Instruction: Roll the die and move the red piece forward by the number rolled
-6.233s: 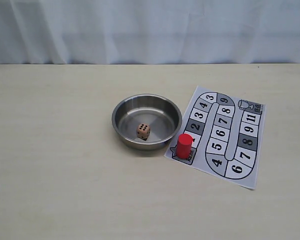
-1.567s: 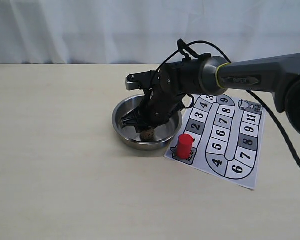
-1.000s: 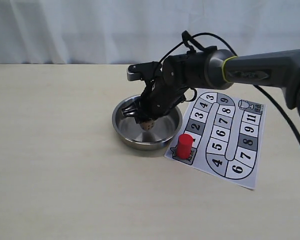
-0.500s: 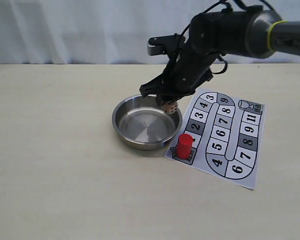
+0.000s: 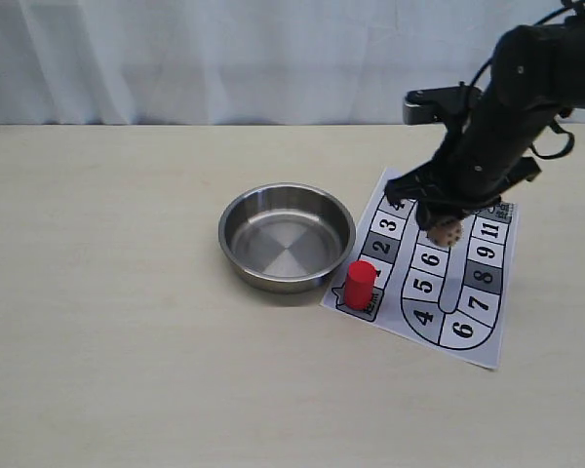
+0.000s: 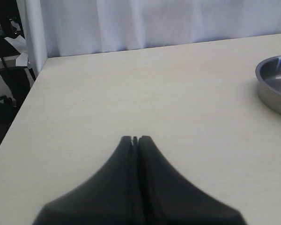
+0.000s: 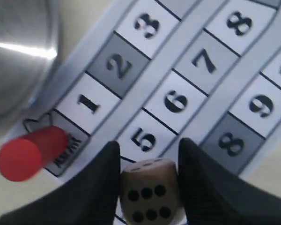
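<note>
My right gripper (image 5: 445, 226) (image 7: 149, 152) is shut on the tan die (image 5: 445, 232) (image 7: 151, 191) and holds it in the air above the numbered board (image 5: 468, 322), over squares 7 and 8. In the right wrist view the die's six-pip face points at the camera. The red piece (image 5: 360, 285) (image 7: 29, 152) stands upright on the start square at the board's near-left corner, beside square 1. My left gripper (image 6: 135, 138) is shut and empty above bare table, out of the exterior view.
A steel bowl (image 5: 236, 215) (image 6: 273, 84) (image 7: 18, 51) sits left of the board with nothing in it. The board (image 7: 253, 61) lies flat on the cream table (image 5: 107, 292). A white curtain closes off the back.
My right gripper lifted the die out of the bowl and carried it to the right, over the board. The bowl now holds nothing. The red piece has not moved.
</note>
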Available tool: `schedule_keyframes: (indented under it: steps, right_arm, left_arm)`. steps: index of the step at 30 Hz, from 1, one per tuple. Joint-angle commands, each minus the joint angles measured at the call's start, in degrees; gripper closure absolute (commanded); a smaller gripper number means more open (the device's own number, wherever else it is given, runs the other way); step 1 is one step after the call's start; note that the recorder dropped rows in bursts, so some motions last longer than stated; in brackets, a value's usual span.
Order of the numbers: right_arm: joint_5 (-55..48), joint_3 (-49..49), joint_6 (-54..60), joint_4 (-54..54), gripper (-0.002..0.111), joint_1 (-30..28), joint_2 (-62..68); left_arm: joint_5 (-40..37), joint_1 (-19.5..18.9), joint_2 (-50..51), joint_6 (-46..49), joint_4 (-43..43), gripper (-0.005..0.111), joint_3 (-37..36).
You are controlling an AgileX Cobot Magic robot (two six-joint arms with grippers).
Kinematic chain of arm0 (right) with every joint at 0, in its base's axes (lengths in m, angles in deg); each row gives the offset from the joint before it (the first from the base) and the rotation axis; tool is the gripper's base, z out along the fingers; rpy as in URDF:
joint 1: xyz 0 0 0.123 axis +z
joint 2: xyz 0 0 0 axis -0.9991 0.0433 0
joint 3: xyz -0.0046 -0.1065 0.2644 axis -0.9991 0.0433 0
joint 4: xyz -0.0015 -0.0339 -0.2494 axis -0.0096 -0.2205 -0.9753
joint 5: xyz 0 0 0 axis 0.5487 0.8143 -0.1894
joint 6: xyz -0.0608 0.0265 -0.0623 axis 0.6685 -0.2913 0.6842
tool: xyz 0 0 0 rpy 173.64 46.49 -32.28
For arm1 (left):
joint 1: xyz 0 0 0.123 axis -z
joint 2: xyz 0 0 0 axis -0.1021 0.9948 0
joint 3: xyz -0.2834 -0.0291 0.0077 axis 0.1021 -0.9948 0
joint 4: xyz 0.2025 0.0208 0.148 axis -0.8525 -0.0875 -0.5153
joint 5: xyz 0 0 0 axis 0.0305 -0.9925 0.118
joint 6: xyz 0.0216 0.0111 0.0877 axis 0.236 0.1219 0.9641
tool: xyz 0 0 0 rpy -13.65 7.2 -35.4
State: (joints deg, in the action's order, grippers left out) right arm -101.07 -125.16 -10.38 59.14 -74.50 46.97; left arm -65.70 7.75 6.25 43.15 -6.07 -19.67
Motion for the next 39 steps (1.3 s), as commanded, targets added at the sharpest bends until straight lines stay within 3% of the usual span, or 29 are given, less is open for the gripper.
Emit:
schedule_keyframes:
  steps: [1, 9, 13, 17, 19, 20, 21, 22, 23, 26, 27, 39]
  right_arm:
    - [0.39, 5.71, -5.31, -7.54, 0.104, -4.34, -3.41]
    - [0.39, 15.25, -20.00, -25.97, 0.104, -7.19, -8.00]
    - [0.79, 18.79, -21.18, -25.68, 0.104, -7.19, -8.24]
    - [5.53, 22.53, -20.37, -20.41, 0.104, -7.19, -8.24]
    - [9.90, 23.42, -10.68, -9.39, 0.104, -6.85, -8.24]
    - [12.26, 23.65, 1.32, 3.07, 0.103, -6.85, -8.24]
    - [12.90, 23.78, 8.16, 10.66, 0.101, -6.85, -8.14]
    - [12.26, 23.78, 18.20, 23.09, 0.091, -6.85, -8.00]
    - [11.75, 23.78, 21.91, 27.04, 0.083, -6.85, -7.90]
    - [13.93, 23.78, 25.03, 30.29, 0.032, -6.85, -7.64]
    - [15.26, 23.78, 24.46, 29.19, 0.021, -6.85, -7.75]
    - [19.17, 23.78, 11.62, 13.72, 0.019, -6.85, -7.75]
  left_arm:
    - [0.55, 0.10, -0.01, -0.23, 0.29, 0.107, -0.11]
    - [0.55, 0.10, -0.01, -0.23, 0.29, 0.107, -0.11]
    - [0.55, 0.10, -0.01, -0.23, 0.29, 0.107, -0.11]
    - [0.55, 0.10, -0.01, -0.23, 0.29, 0.107, -0.11]
    - [0.55, 0.10, -0.01, -0.23, 0.29, 0.107, -0.11]
    - [0.55, 0.10, -0.01, -0.23, 0.29, 0.107, -0.11]
    - [0.55, 0.10, -0.01, -0.23, 0.29, 0.107, -0.11]
    - [0.55, 0.10, -0.01, -0.23, 0.29, 0.107, -0.11]
    - [0.55, 0.10, -0.01, -0.23, 0.29, 0.107, -0.11]
    - [0.55, 0.10, -0.01, -0.23, 0.29, 0.107, -0.11]
    - [0.55, 0.10, -0.01, -0.23, 0.29, 0.107, -0.11]
    - [0.55, 0.10, -0.01, -0.23, 0.29, 0.107, -0.11]
